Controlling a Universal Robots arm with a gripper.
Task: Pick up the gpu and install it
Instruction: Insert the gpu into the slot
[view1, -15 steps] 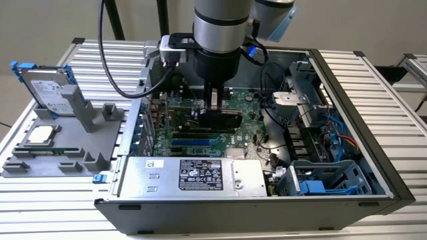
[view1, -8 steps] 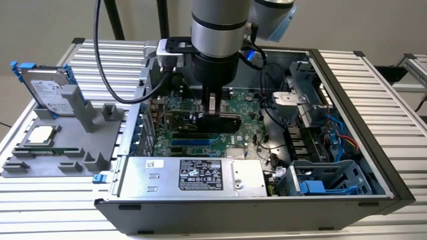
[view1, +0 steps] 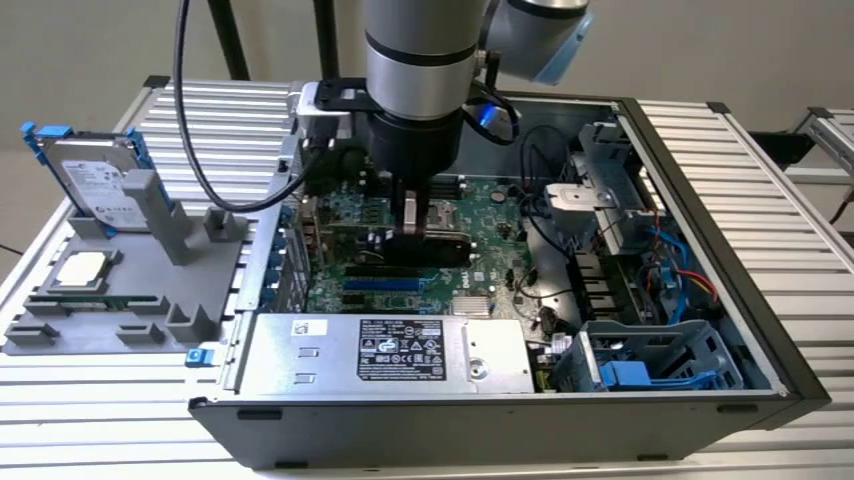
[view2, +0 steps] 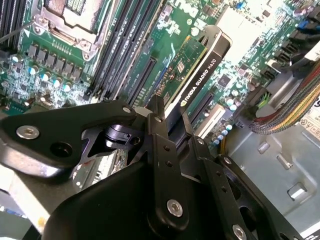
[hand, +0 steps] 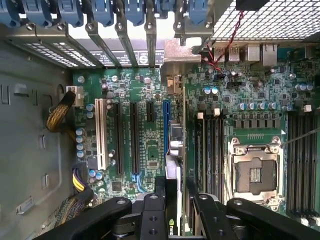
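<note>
Install step under way: gripper (view2: 167, 127) has its fingers (hand: 161, 192) closed on the gpu (view2: 200, 67), gripping its top edge. Card stands on edge inside the open computer case (view1: 694, 150), over the motherboard (hand: 150, 150), lined up along the blue expansion slot (hand: 166, 130) beside the memory slots (hand: 210, 145) (whether the edge connector is already seated, cannot tell). Judgement: it needs a straight press down into the slot, bracket end toward the rear slot covers (hand: 125, 30).
</note>
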